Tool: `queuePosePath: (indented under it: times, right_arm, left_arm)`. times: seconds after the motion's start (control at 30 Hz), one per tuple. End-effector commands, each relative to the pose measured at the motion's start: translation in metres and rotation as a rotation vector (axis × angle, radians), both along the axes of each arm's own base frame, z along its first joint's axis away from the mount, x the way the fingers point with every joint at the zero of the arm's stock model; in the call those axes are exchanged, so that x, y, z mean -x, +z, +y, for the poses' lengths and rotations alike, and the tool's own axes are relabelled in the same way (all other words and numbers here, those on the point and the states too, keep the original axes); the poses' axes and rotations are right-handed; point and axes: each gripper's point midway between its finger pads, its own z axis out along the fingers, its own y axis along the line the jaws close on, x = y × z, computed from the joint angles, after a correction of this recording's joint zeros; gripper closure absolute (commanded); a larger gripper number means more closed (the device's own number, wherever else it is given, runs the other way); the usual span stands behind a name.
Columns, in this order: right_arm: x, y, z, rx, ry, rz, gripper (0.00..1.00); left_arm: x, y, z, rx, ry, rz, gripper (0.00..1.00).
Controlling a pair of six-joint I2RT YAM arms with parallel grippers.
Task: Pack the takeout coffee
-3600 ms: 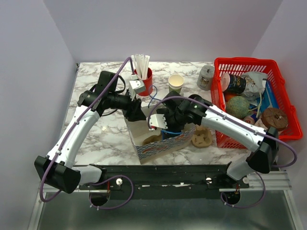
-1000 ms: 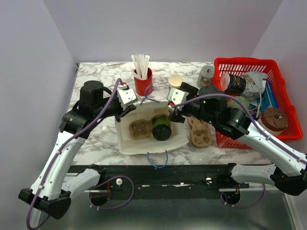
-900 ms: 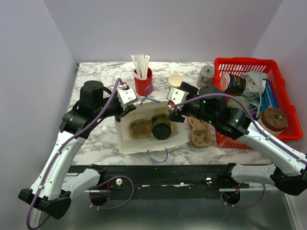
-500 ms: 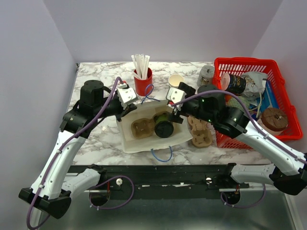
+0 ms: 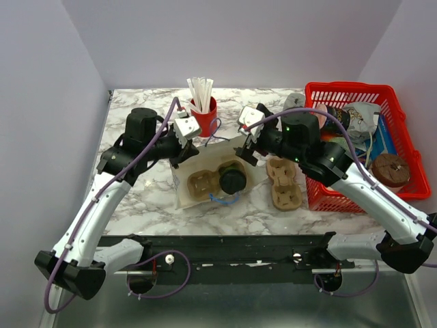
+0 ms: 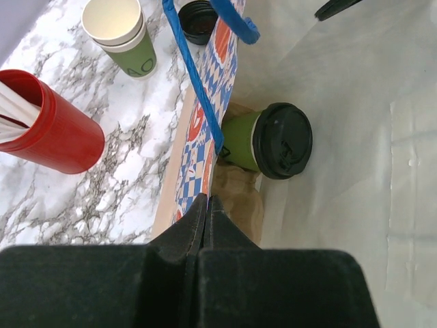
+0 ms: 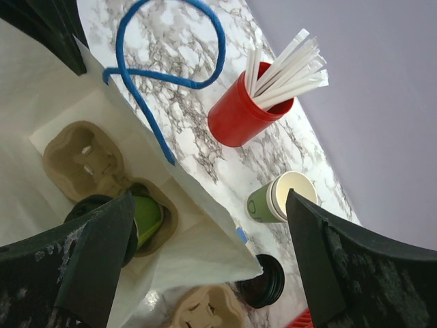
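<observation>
The left gripper (image 6: pixel 207 208) has its fingers pressed together, clamped on the patterned rim of the paper bag (image 6: pixel 328 96) at the lower centre of the left wrist view. The right gripper (image 7: pixel 208 198) has its fingers spread wide and grips nothing. One finger shows at each lower corner of the right wrist view, above the bag's opposite rim.

The lidded coffee cup (image 6: pixel 270 140) sits inside the bag, in a pocket of the pulp tray (image 7: pixel 85 160).
- **Left wrist view:** the cup lies above and right of the clamped fingertips, apart from them. The blue handle (image 6: pixel 198 75) runs down the rim just left of it.
- **Right wrist view:** the cup appears at lower left, partly hidden behind the finger there.

Outside the bag, toward the right of the right wrist view, the table carries an open cup (image 7: pixel 281 198), a loose lid (image 7: pixel 263 281) and a red cup of straws (image 7: pixel 239 113).
</observation>
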Motion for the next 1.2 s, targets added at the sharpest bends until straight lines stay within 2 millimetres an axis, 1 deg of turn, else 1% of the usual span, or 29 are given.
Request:
queuePosePath:
  times: [0.0,0.03,0.1,0.13,0.17,0.23,0.27,0.3,0.37,0.4,0.47,0.57,0.6,0.63,0.7,0.73,0.77,0.8,0.83,0.87,0.9,0.93,0.97,1.0,1.03,1.07,1.1,1.13,1.17]
  right_arm:
    - [-0.005,0.012,0.003,-0.045,0.0,0.042,0.0]
    - [-0.006,0.016,0.003,-0.053,-0.003,0.04,0.0]
    - [-0.012,0.014,0.0,-0.053,-0.017,0.055,0.0]
    - [-0.013,0.014,-0.001,-0.055,-0.022,0.062,0.0]
    - [-0.015,0.017,-0.002,-0.062,-0.029,0.067,0.0]
    - [-0.021,0.017,-0.004,-0.083,-0.048,0.093,0.0]
    - [-0.023,0.023,-0.005,-0.096,-0.056,0.095,0.0]
    - [-0.025,0.025,-0.007,-0.115,-0.065,0.115,0.0]
    - [-0.029,0.025,-0.008,-0.125,-0.074,0.133,0.0]
    - [-0.029,0.031,-0.008,-0.142,-0.073,0.133,0.0]
    - [-0.033,0.033,-0.01,-0.152,-0.082,0.144,0.0]
    - [-0.037,0.042,-0.012,-0.178,-0.091,0.151,0.0]
    - [-0.038,0.045,-0.012,-0.187,-0.096,0.152,0.0]
    - [-0.04,0.054,-0.014,-0.204,-0.101,0.14,0.0]
    - [-0.042,0.061,-0.016,-0.214,-0.109,0.13,0.0]
    - [-0.045,0.067,-0.02,-0.226,-0.12,0.121,0.0]
    - [-0.046,0.069,-0.02,-0.233,-0.127,0.121,0.0]
    - [-0.048,0.07,-0.022,-0.242,-0.144,0.126,0.0]
    - [-0.051,0.072,-0.024,-0.25,-0.154,0.128,0.0]
    - [-0.051,0.076,-0.026,-0.259,-0.161,0.124,0.0]
    - [-0.054,0.075,-0.028,-0.265,-0.178,0.13,0.0]
    - [-0.057,0.075,-0.028,-0.266,-0.192,0.131,0.0]
    - [-0.059,0.077,-0.029,-0.27,-0.203,0.125,0.0]
    - [-0.063,0.076,-0.033,-0.266,-0.228,0.121,0.0]
    - [-0.067,0.075,-0.033,-0.261,-0.239,0.118,0.0]
    - [-0.069,0.075,-0.035,-0.254,-0.252,0.115,0.0]
    - [-0.072,0.08,-0.038,-0.253,-0.266,0.102,0.0]
    - [-0.074,0.081,-0.041,-0.25,-0.277,0.098,0.0]
    - [-0.075,0.078,-0.041,-0.239,-0.284,0.106,0.0]
  left_arm:
    - [-0.02,0.007,-0.002,0.029,0.04,0.038,1.0]
    - [-0.026,0.004,0.001,0.024,0.055,0.055,1.0]
    - [-0.032,0.003,0.002,0.02,0.066,0.066,0.99]
    - [-0.037,0.0,0.003,0.018,0.078,0.08,0.95]
    - [-0.043,0.001,0.005,0.024,0.105,0.086,0.79]
    - [-0.05,0.004,0.005,0.033,0.124,0.09,0.65]
    - [-0.055,0.006,0.007,0.044,0.139,0.089,0.54]
    - [-0.057,0.013,0.007,0.064,0.156,0.093,0.48]
    - [-0.062,0.019,0.007,0.09,0.173,0.103,0.39]
    - [-0.062,0.028,0.007,0.115,0.168,0.104,0.37]
    - [-0.061,0.039,0.006,0.139,0.157,0.09,0.31]
    - [-0.059,0.069,0.009,0.198,0.166,0.029,0.23]
    - [-0.059,0.081,0.011,0.215,0.169,-0.001,0.22]
    - [-0.059,0.09,0.015,0.231,0.188,-0.017,0.21]
    - [-0.063,0.112,0.02,0.262,0.208,-0.073,0.21]
    - [-0.07,0.117,0.026,0.272,0.237,-0.088,0.21]
    - [-0.076,0.126,0.03,0.29,0.265,-0.116,0.21]
    - [-0.083,0.129,0.034,0.3,0.288,-0.128,0.21]
    - [-0.092,0.129,0.037,0.307,0.311,-0.131,0.21]
    - [-0.105,0.136,0.047,0.324,0.364,-0.161,0.22]
    - [-0.114,0.136,0.05,0.325,0.384,-0.174,0.23]
    - [-0.129,0.128,0.053,0.316,0.41,-0.161,0.24]
    - [-0.142,0.129,0.061,0.316,0.443,-0.18,0.26]
    - [-0.151,0.128,0.064,0.342,0.477,-0.153,0.26]
    - [-0.168,0.116,0.068,0.343,0.504,-0.117,0.27]
    - [-0.178,0.113,0.072,0.352,0.525,-0.102,0.3]
    - [-0.188,0.112,0.081,0.366,0.559,-0.086,0.31]
    - [-0.204,0.095,0.085,0.385,0.603,-0.013,0.32]
    - [-0.211,0.085,0.087,0.387,0.622,0.032,0.33]
